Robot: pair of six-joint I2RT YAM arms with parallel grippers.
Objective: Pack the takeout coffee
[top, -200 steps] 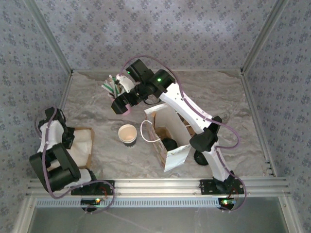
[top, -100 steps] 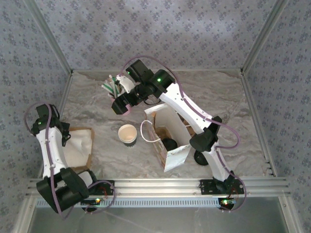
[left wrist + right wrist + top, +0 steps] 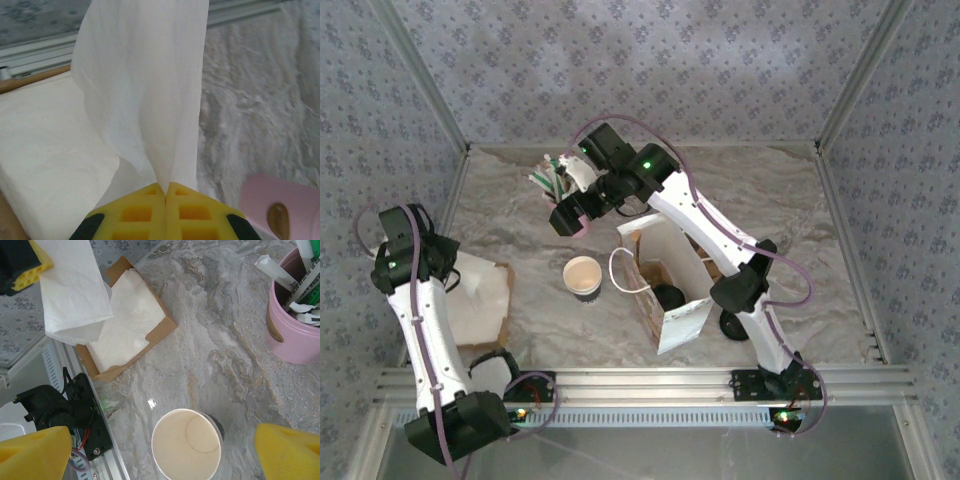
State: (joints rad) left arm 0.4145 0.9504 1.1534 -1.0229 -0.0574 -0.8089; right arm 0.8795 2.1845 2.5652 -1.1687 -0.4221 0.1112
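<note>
- Paper cup [image 3: 583,276]: stands upright just left of the white paper bag [image 3: 665,290], long axis vertical, open mouth facing up, cream inside empty.
- Right gripper [image 3: 570,215]: off the bag's far-left corner, fingers [image 3: 35,455] spread wide, nothing between them.
- Left gripper [image 3: 166,186]: well left of the bag, fingers pressed together, pinching a white napkin [image 3: 145,90] that hangs over the brown tray [image 3: 165,329].
- Pink cup [image 3: 292,330]: beyond the bag's far-left corner.

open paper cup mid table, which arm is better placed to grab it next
Right. The right gripper is open and hangs near the cream-white paper cup, looking down on it at a slant. The left gripper is shut on a white paper napkin.
</note>
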